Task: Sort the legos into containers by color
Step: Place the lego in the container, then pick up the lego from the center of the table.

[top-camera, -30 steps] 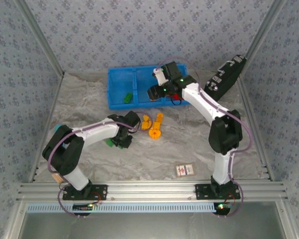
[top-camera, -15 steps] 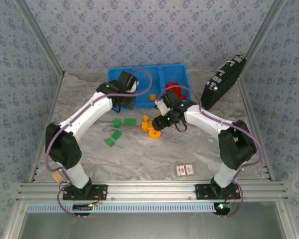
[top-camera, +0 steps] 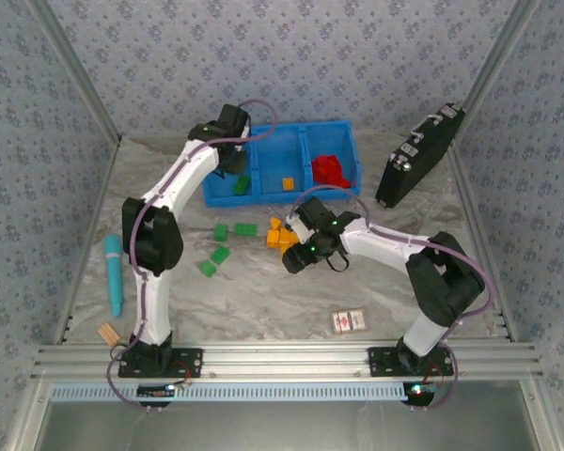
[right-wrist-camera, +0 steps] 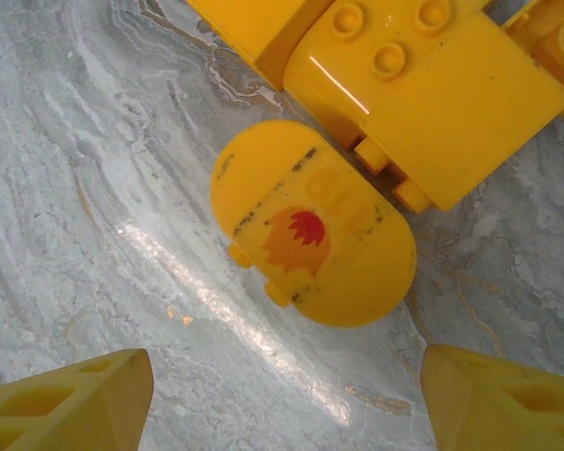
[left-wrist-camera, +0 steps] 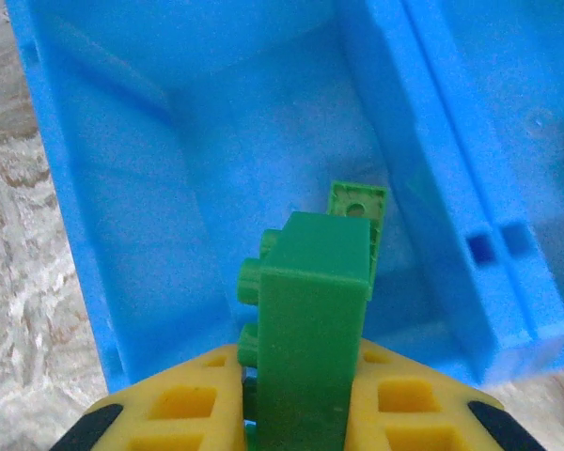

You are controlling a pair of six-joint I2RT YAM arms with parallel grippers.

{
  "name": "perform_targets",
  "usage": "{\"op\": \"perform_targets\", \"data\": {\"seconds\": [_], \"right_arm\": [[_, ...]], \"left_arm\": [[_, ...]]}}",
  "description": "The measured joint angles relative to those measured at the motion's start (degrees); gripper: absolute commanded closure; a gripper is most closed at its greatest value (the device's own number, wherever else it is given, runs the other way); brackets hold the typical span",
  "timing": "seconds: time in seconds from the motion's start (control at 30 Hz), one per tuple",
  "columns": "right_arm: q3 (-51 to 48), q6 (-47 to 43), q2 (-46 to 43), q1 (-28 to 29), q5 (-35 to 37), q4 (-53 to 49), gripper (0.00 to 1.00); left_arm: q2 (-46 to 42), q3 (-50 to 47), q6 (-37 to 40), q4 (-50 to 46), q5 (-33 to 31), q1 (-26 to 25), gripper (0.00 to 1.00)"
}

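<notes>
Spanning the table's twelve o'clock sits the blue tray (top-camera: 301, 127). Over its nine o'clock compartment the left gripper (left-wrist-camera: 299, 413) is clamped on a green brick (left-wrist-camera: 310, 310); the right gripper (right-wrist-camera: 282, 395) hangs with jaws spread above a round orange piece (right-wrist-camera: 312, 225). Red legos (top-camera: 331, 169) lie in its three o'clock compartment.

White-shelled left arm (top-camera: 176, 186) and right arm (top-camera: 387, 246), black joint housings (top-camera: 150, 240), purple cables (top-camera: 256, 105) looped alongside, small green indicator lights (top-camera: 312, 249), black bases (top-camera: 157, 363), yellow cut-out fingertips (right-wrist-camera: 64, 396).
</notes>
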Motion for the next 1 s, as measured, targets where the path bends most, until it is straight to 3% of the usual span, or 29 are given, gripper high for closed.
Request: {"op": "perform_targets", "data": {"seconds": [0.13,0.3,0.6,1.0], "right_arm": [[0.0,-0.3,1.6,0.3,2.7,1.2,0.21],[0.0,-1.2,4.1,1.4,6.0,2.3,0.19],[2.6,-2.3,7.3,1.7,7.4,2.9,0.18],[6.2,-2.7,11.2,1.8,7.7,2.9,0.24]], "left_arm": [[7.1,9.3,0.0,-3.6,0.0,0.7,0.73],[11.7,12.0,0.1,-6.0,0.3,1.0,0.67],[12.9,14.8,0.1,-7.4,1.8,1.3,0.53],[14.1,19.3,0.0,-9.1,3.7,1.4,0.48]]}}
